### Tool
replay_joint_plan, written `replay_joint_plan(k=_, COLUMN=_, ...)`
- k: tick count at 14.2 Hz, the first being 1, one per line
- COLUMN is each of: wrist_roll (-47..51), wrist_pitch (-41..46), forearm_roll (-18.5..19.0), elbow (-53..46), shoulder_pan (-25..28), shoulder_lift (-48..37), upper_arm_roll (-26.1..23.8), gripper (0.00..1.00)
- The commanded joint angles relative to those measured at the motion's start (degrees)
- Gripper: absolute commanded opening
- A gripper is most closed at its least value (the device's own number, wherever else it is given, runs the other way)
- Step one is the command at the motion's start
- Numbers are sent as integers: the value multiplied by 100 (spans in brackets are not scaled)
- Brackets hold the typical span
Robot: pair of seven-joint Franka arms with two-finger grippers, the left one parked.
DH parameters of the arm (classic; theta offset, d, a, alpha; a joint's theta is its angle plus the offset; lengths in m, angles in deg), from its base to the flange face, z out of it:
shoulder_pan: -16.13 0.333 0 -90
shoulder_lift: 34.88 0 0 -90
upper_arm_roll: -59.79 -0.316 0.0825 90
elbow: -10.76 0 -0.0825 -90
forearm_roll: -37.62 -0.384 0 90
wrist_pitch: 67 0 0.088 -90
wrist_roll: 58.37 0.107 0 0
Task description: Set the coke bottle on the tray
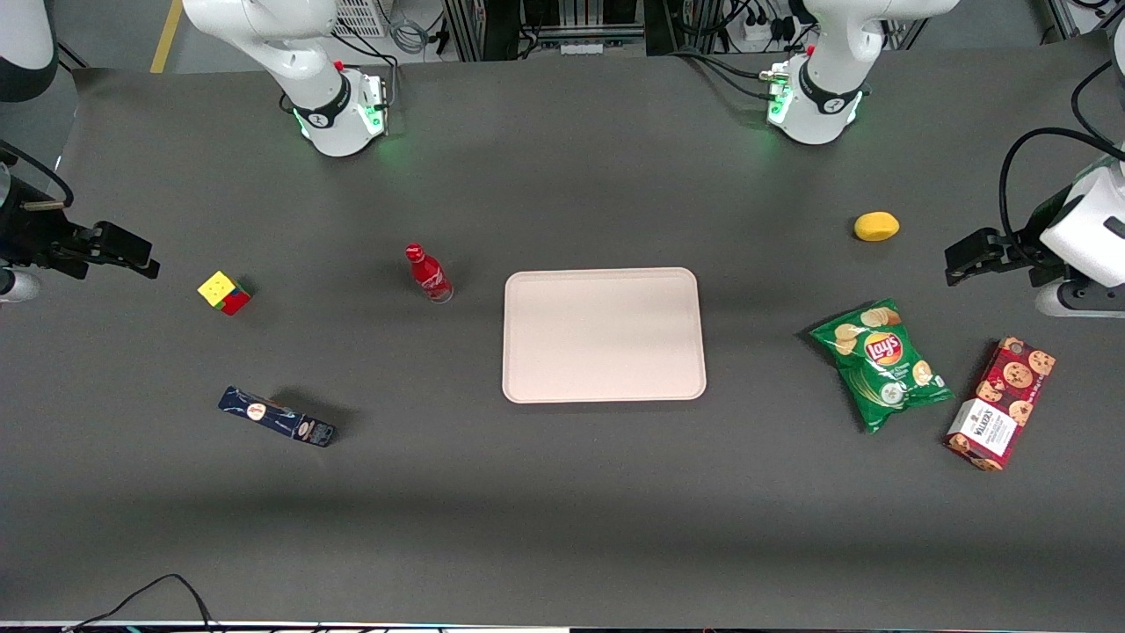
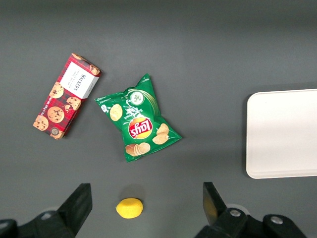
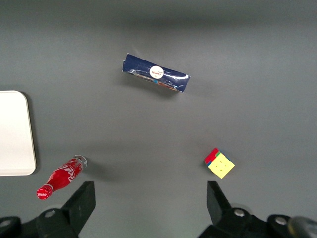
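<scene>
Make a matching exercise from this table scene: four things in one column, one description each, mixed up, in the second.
1. coke bottle
2. tray
3. gripper
4. puzzle cube

a. pale pink, nothing on it
b. jaws open, above the working arm's end of the table
c. standing on the table beside the tray
d. yellow face up

Pairs: 1-c, 2-a, 3-b, 4-d

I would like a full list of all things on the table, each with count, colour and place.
coke bottle: one, red, upright beside the tray, toward the working arm's end.
tray: one, pale pink, table middle.
puzzle cube: one, multicoloured, working arm's end.
dark blue packet: one, nearer the front camera than the cube.
lemon: one, yellow, parked arm's end.
chip bag: one, green, beside the cookie box.
cookie box: one, red.
pincer: one, black, open, high above the table near the cube.
</scene>
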Motion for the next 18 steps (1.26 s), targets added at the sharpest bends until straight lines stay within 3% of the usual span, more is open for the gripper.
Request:
replay_joint_plan(k=1, wrist_roll=-87, wrist_pitch=129, forearm_roll=-103, elbow=-175, shoulder_pan=11, shoulder_lift=54, upper_arm_roll=-20, gripper=100)
replay_joint_plan(k=4, wrist_roll=349, wrist_pitch=181, forearm_roll=-103, elbow=-148, shoulder_pan=361, shoulder_lift=1, upper_arm_roll=-214, gripper=100)
replay_joint_plan(k=12, wrist_roll=2082, wrist_pitch=296, forearm_roll=-112, elbow=-175, shoulder_pan=2198, shoulder_lift=-8, upper_arm_roll=-214, gripper=100)
replay_joint_plan(k=18, wrist_roll=2110, wrist_pitch=261, forearm_roll=-534, elbow=-17, shoulder_pan=2314, shoulder_lift=89, upper_arm_roll=-354, gripper=100)
